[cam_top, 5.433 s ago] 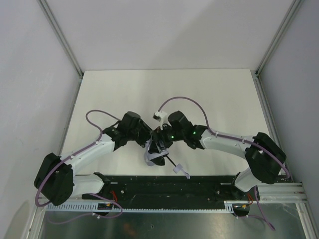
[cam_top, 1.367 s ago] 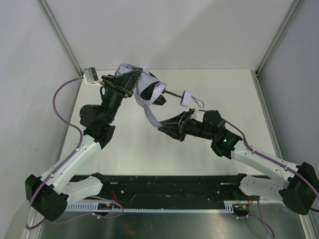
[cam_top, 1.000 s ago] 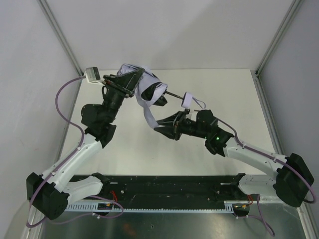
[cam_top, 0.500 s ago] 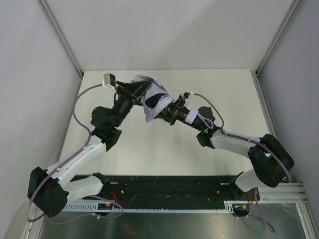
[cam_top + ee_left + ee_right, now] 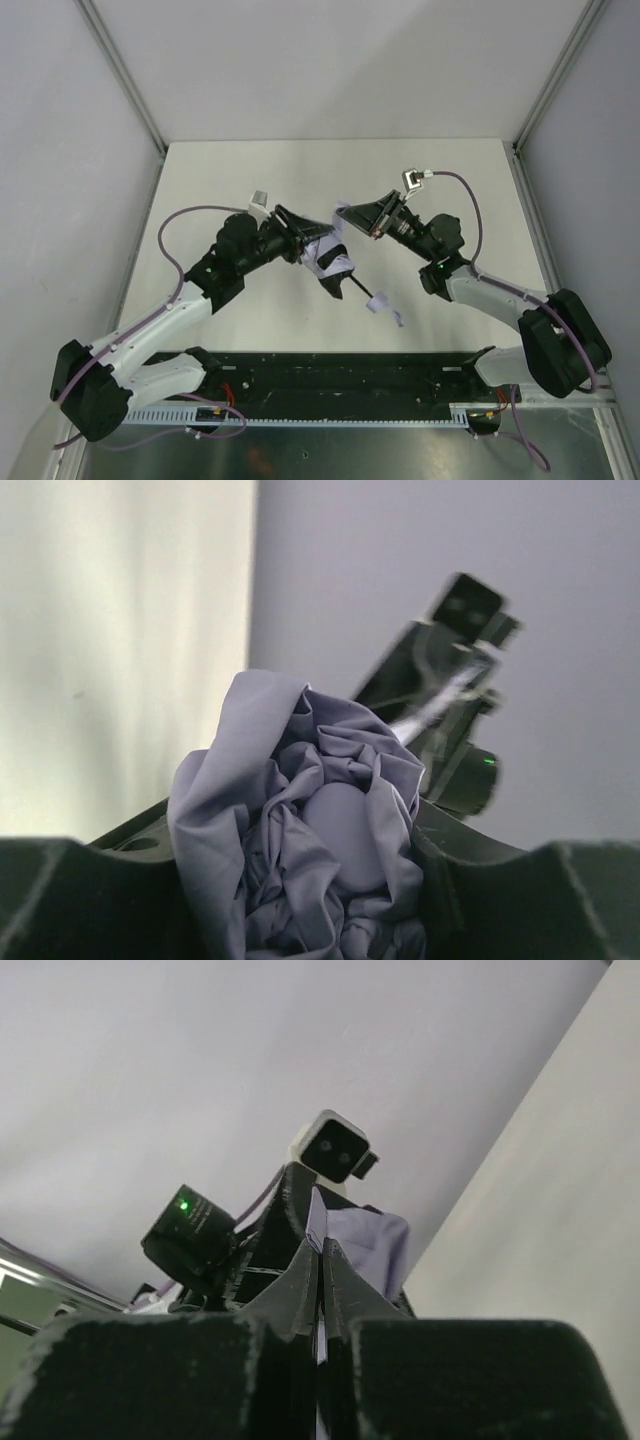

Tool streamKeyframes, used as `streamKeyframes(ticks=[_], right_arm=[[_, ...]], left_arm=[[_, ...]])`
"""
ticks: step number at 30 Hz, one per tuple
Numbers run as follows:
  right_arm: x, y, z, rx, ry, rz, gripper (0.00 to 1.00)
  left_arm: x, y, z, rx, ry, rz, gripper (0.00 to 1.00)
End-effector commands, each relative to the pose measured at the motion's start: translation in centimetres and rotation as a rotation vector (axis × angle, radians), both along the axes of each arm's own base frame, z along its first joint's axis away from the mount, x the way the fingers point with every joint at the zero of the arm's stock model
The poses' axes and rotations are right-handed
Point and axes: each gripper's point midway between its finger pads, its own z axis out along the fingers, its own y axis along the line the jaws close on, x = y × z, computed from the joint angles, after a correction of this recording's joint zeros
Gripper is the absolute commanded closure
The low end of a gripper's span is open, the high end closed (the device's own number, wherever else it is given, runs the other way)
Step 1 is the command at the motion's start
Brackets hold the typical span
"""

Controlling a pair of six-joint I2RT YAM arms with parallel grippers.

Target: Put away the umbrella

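Umbrella (image 5: 330, 262) bunched, strap undone, not stowed: left end effector (image 5: 306, 241) clamps canopy (image 5: 320, 830), right end effector (image 5: 349, 214) pinches a fold.

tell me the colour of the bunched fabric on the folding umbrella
Plain pale lavender-grey; the bunched fabric umbrella canopy shows best in the left wrist view.

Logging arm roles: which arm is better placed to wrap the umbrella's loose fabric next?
Right, probably: the right gripper pinches a loose fabric edge of the umbrella, while the left gripper is full, clamping the bunched canopy.
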Motion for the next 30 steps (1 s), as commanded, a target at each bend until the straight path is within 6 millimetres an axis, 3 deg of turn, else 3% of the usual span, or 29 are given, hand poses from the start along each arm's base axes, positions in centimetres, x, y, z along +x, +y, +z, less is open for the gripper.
streamKeyframes(ticks=[1, 9, 13, 19, 25, 30], right_arm=[[-2.2, -1.6, 3.6, -0.004, -0.231, -0.037, 1.0], [-5.7, 0.3, 2.8, -0.081, -0.332, 0.06, 1.0], [-7.4, 2.5, 0.4, -0.161, -0.358, 0.133, 1.0], [-10.9, 5.6, -1.8, -0.302, -0.48, 0.202, 1.0], [-11.8, 8.0, -6.6, -0.496, -0.553, 0.232, 1.0], [-13.3, 10.1, -9.4, -0.623, -0.621, 0.271, 1.0]], left_arm=[[-1.7, 1.0, -6.2, 0.194, 0.132, -0.034, 1.0], [-1.1, 4.0, -11.7, 0.413, 0.22, 0.087, 1.0], [-0.7, 5.1, -13.7, 0.518, 0.285, 0.126, 1.0], [-0.9, 5.9, -18.7, 0.661, 0.433, 0.122, 1.0], [-1.3, 5.9, -22.2, 0.763, 0.515, 0.07, 1.0], [-1.9, 6.8, -24.4, 0.837, 0.555, 0.067, 1.0]])
